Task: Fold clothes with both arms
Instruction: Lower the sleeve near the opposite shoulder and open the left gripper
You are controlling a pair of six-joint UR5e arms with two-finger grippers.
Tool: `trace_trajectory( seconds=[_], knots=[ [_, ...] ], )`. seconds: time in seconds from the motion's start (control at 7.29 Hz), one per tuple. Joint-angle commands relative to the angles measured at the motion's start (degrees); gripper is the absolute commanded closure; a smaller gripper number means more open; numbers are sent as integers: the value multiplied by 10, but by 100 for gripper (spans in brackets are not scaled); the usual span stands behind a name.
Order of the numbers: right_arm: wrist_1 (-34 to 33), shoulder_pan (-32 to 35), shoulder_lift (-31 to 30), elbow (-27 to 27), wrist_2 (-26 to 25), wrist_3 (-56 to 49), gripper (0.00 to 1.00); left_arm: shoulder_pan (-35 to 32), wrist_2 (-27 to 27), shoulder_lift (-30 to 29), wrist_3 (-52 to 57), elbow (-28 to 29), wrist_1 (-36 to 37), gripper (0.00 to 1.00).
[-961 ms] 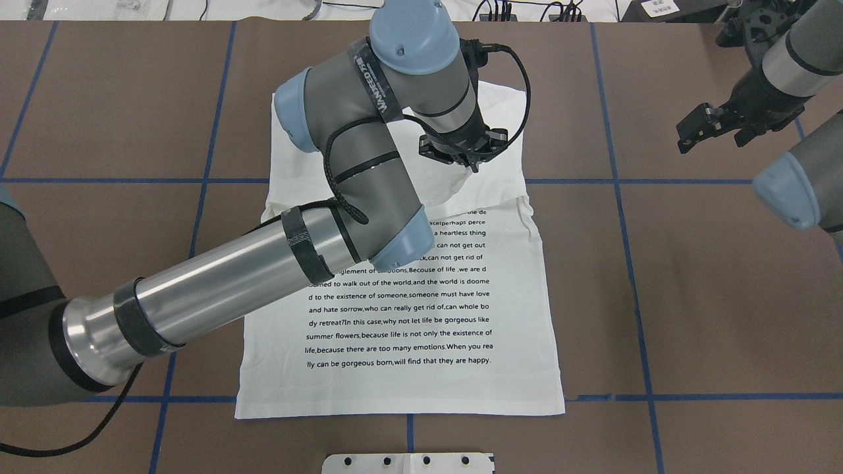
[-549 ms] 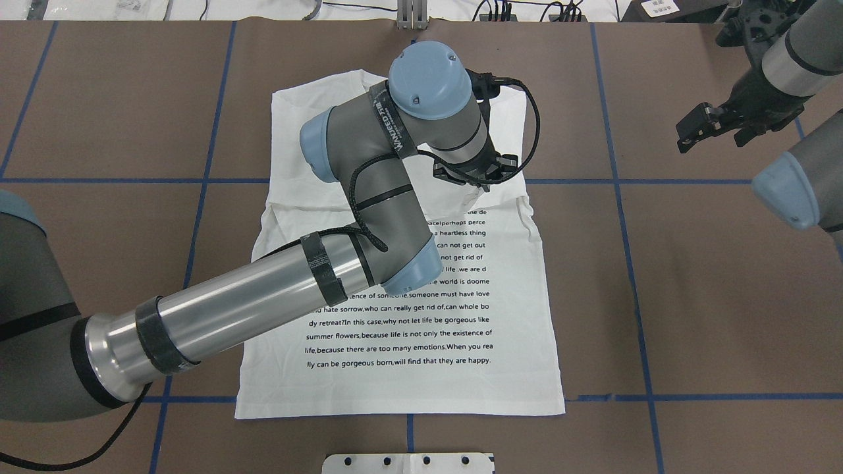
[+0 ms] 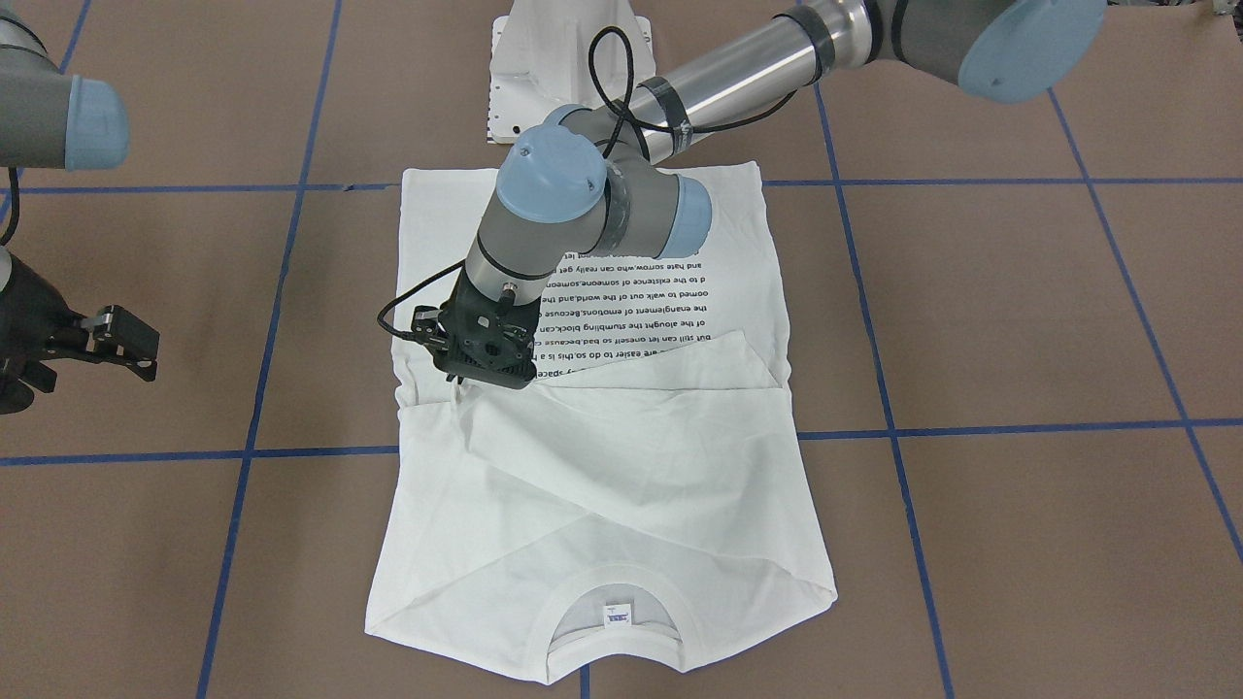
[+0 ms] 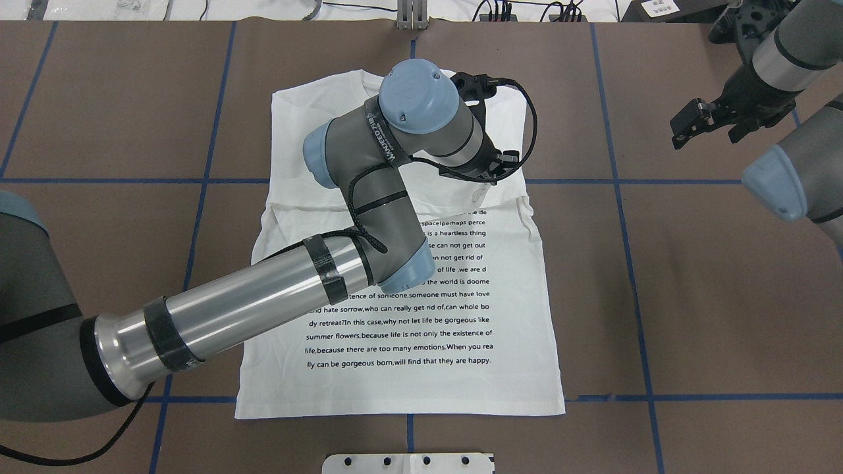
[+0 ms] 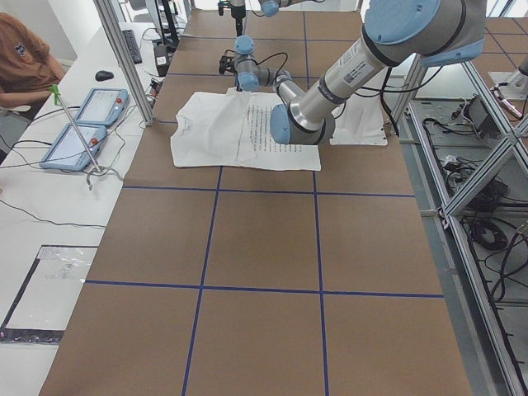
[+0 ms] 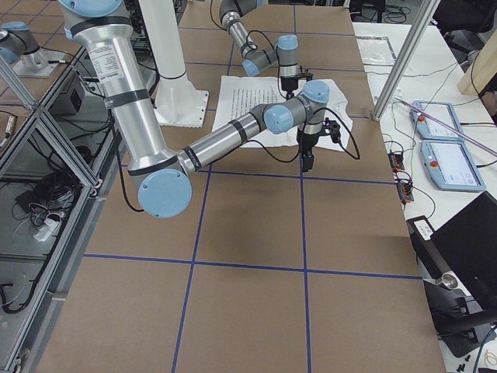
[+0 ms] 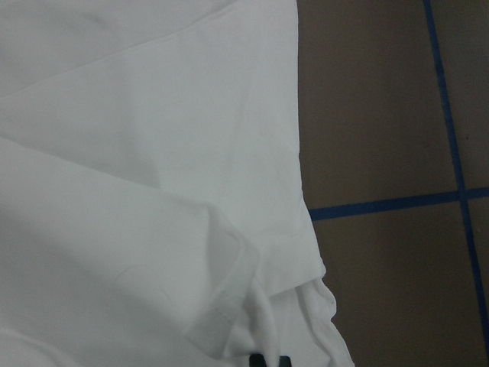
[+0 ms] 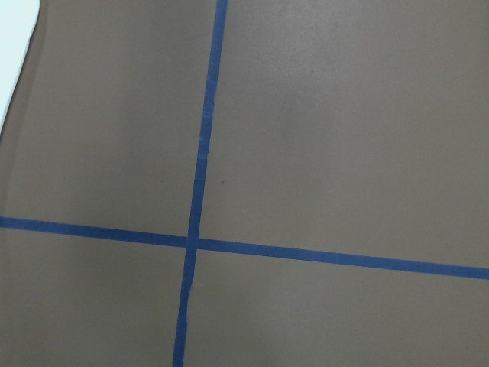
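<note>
The left tool (image 4: 486,187) has dragged its pinched fold of the T-shirt (image 4: 408,382) rightward and down.

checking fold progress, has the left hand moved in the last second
Yes. In the overhead view the left hand has come toward the robot, from well beyond the blue tape line to right at it.

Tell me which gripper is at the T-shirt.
The left gripper, down at the T-shirt's folded edge; the right gripper hangs off to the side over the table.
</note>
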Motion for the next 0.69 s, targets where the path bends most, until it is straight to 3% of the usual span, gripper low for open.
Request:
trace_trajectory(
  seconds=[0.0,0.41,0.55],
  knots=[
    [0,0,6,-11,0,0,0,-3,27,1,-1,32,-62,100],
    [1,0,9,-19,1,0,0,-3,43,1,-2,40,-68,100],
    [18,0,9,-28,0,0,0,-3,43,0,-2,40,-68,87]
  ],
)
